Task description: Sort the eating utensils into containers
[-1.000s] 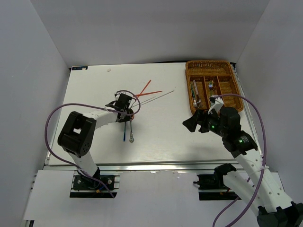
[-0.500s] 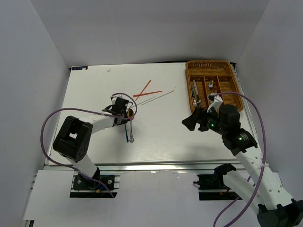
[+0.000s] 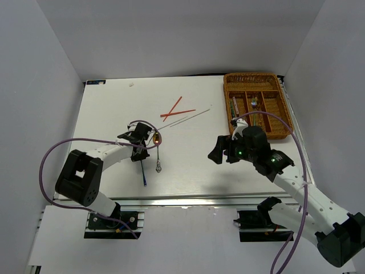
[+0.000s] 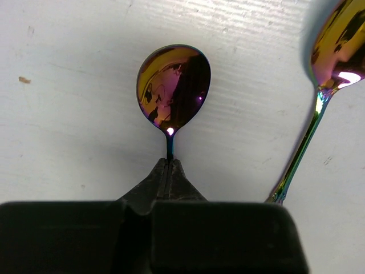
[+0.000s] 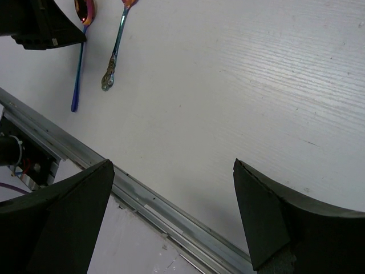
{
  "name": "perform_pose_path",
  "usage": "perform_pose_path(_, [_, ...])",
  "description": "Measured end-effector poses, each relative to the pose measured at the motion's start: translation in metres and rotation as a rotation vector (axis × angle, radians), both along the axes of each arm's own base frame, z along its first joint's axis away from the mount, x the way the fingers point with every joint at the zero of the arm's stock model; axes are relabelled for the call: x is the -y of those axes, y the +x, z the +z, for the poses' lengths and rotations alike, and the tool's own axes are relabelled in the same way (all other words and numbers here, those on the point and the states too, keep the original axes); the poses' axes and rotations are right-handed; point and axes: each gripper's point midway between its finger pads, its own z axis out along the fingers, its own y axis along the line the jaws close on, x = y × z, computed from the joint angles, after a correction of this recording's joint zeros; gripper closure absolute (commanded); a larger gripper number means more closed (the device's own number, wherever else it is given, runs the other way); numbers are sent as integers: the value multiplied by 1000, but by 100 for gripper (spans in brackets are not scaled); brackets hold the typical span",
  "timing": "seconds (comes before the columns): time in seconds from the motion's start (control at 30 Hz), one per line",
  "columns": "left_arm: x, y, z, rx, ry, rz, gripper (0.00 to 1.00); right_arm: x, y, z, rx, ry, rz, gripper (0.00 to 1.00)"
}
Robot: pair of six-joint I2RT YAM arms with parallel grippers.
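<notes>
- Lifting slowly and straight is looking wisest: the left end effector (image 4: 167,169) is clenching only the thin neck of the iridescent spoon (image 4: 173,88), low over the bench (image 3: 194,165), so the spoon may be pivoting.
- Left arm is reaching forward, wrist pitched down.
- Right end effector (image 3: 219,149) is hovering released, between the spoon and the wicker tray (image 3: 259,76).

The top camera looks down from behind the arms over the whole table (image 3: 108,103). The left wrist view sits close above a spoon (image 4: 174,88); the right wrist view, farther back, seemingly shares it.
</notes>
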Motion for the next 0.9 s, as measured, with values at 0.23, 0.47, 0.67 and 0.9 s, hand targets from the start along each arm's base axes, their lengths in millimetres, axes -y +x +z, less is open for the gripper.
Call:
perform_pose_path(0.23, [-2,-4,2,-8,4,0,100,-11,-6,-17,-33,-53,34,11])
perform_pose_path(0.47, [-2,-4,-4,-12,8,3,97,-21,-13,-26,-42,-92,67,11])
perform_pose_path(0.67, [-1,-1,-4,3,-3,12,85,-23,-11,-22,-22,-97,61,11])
perform_pose_path(0.9, [1,-1,-6,1,-13,20,76,-21,-9,-15,-2,-101,47,11])
